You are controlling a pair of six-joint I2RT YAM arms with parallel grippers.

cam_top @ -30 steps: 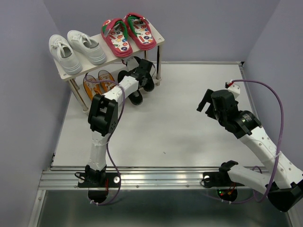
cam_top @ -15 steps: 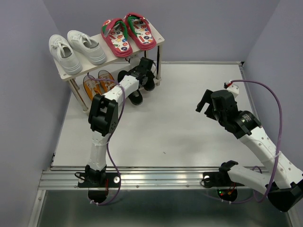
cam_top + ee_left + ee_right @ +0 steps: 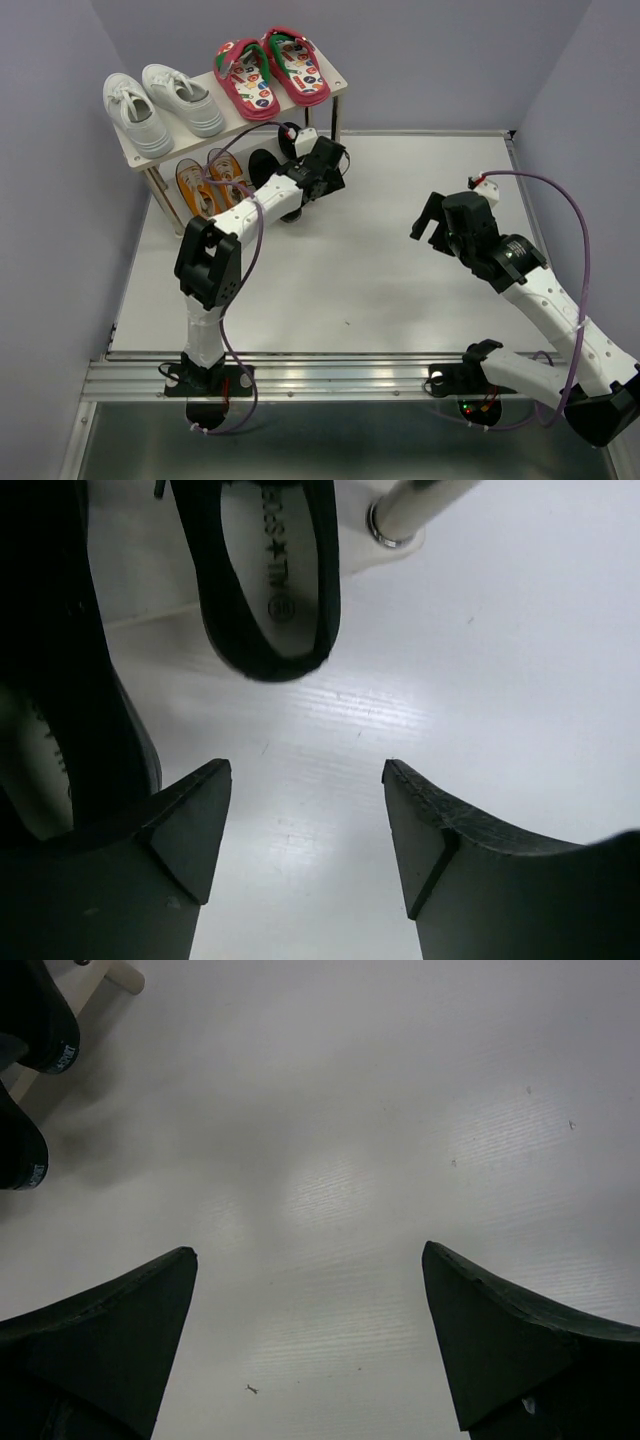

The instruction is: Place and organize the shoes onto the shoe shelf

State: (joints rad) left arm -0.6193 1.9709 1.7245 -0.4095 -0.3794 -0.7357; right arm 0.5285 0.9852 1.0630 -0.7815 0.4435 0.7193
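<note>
Left gripper (image 3: 305,770) stands apart and empty, just before the 2 black strap shoes (image 3: 265,580) on the shoe shelf's (image 3: 138,160) lower tier. It should back out straight, clear of the metal leg (image 3: 410,510). Right gripper (image 3: 310,1255) hangs apart over the table (image 3: 330,1110).

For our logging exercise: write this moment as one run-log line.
left gripper: open, empty, by black shoes | right gripper: open, empty, over table | white sneakers: on shoe shelf

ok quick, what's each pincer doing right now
Left pincer: open, holding nothing, black shoe just ahead of it.
Right pincer: open, holding nothing.
</note>
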